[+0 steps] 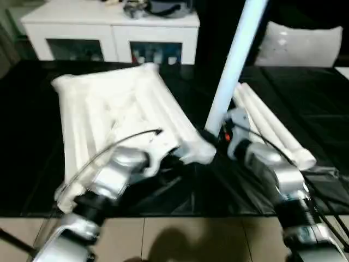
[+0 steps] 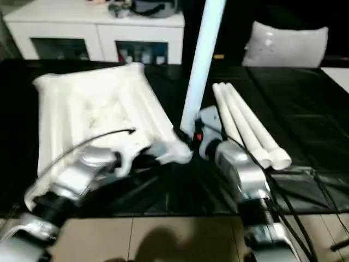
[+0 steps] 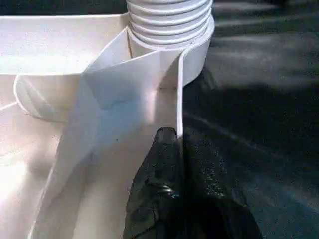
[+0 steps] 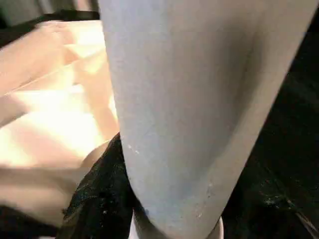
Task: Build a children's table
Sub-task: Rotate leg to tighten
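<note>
The children's table top [image 1: 109, 109] lies upside down on a black mat, its ribbed underside facing up. My left gripper [image 3: 178, 144] is shut on the thin rim wall of the top, just beside the near right corner. A white leg [image 1: 234, 60] is held in the air beyond that corner, whose own threaded part has no leg on it. My right gripper [image 1: 216, 136] is shut on the lower part of this leg [image 4: 194, 109], and one black finger [image 4: 99, 199] shows beside it.
Three loose white legs [image 1: 272, 125] lie side by side on the mat to the right of my right arm. A white cabinet with glass doors [image 1: 109, 33] stands at the back, and a white cushion [image 1: 305, 46] at the back right. Pale floor tiles [image 1: 180, 234] border the mat's near edge.
</note>
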Controlling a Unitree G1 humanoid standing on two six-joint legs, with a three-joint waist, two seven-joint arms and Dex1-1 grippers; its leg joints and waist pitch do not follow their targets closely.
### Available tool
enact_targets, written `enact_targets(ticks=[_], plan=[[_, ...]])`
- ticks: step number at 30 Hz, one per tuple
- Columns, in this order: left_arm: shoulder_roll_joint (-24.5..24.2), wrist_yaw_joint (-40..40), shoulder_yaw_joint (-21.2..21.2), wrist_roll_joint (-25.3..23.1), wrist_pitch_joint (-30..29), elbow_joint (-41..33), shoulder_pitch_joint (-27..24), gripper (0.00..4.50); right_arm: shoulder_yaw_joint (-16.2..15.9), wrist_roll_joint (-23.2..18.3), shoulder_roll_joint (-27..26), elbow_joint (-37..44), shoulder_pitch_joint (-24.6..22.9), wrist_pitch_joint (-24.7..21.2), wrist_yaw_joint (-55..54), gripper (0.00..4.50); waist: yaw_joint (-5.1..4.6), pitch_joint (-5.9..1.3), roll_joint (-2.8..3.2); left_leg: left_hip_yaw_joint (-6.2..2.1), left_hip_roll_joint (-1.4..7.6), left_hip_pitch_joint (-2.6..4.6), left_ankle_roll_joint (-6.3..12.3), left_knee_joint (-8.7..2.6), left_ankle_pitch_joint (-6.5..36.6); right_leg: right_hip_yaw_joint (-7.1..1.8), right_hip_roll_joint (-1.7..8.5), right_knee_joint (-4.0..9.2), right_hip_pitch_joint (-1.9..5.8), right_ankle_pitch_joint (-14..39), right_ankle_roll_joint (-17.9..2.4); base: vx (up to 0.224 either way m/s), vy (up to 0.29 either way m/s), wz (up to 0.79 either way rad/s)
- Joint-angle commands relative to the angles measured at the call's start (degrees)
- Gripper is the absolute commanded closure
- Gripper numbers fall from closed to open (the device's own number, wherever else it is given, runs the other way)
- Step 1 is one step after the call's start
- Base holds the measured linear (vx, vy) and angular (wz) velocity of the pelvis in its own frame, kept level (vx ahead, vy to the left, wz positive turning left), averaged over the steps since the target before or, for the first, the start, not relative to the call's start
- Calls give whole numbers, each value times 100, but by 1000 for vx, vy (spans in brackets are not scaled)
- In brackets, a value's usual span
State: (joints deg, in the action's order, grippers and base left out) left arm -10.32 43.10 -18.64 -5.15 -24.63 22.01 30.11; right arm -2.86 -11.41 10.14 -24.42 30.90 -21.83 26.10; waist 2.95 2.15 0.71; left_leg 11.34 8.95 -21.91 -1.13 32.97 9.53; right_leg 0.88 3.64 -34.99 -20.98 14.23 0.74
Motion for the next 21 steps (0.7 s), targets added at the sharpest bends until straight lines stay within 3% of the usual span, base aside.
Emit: enact_targets(ticks=[1,2,6,9,14,17,18,21], plan=[[294,99,-316,121,25,-444,0,450,-170,134,-109,-854,-201,-545,-247,262,-7,-188,-35,-306,449,188,-382,-496,2496,-248,539,596,-69,2111,-945,0,0,0],[294,96,-387,81,-23,-526,-10,450,-218,179,-134,-932,-155,-554,-266,262,-3,-184,-35,-300,452,159,-357,-510,2384,-246,524,595,-49,1959,-922,0,0,0],[160,37,-442,-83,-133,-619,-56,450,-329,268,-215,-1025,-78,-653,-169,262,-42,-214,-39,-292,448,153,-378,-518,2347,-235,486,545,-28,1422,-993,0,0,0],[59,-58,-365,-157,-183,-669,-91,450,-341,331,-246,-1113,-19,-653,-142,262,-61,-219,-59,-278,443,139,-317,-514,2260,-233,492,539,-5,1297,-1047,0,0,0],[33,-40,-264,-118,-118,-760,-120,450,-224,307,-255,-1356,30,-412,-172,262,-85,-179,-68,-298,446,175,-387,-505,2617,-241,505,613,-75,2102,-929,0,0,0],[28,-46,-237,-110,-97,-753,-128,450,-183,344,-230,-1389,30,-323,-204,190,-100,-184,-62,-319,452,192,-464,-522,2794,-241,494,624,-97,2274,-839,0,0,0],[26,-52,-224,-105,-92,-750,-133,450,-191,358,-213,-1374,16,-294,-181,187,-91,-192,-27,-317,455,201,-487,-523,2787,-247,491,619,-109,2160,-846,0,0,0],[-8,-58,-198,-101,-77,-738,-141,450,-175,350,-171,-1263,-66,-196,-55,171,-77,-235,-53,-296,465,178,-462,-507,2550,-254,483,573,-66,1584,-949,0,0,0]])
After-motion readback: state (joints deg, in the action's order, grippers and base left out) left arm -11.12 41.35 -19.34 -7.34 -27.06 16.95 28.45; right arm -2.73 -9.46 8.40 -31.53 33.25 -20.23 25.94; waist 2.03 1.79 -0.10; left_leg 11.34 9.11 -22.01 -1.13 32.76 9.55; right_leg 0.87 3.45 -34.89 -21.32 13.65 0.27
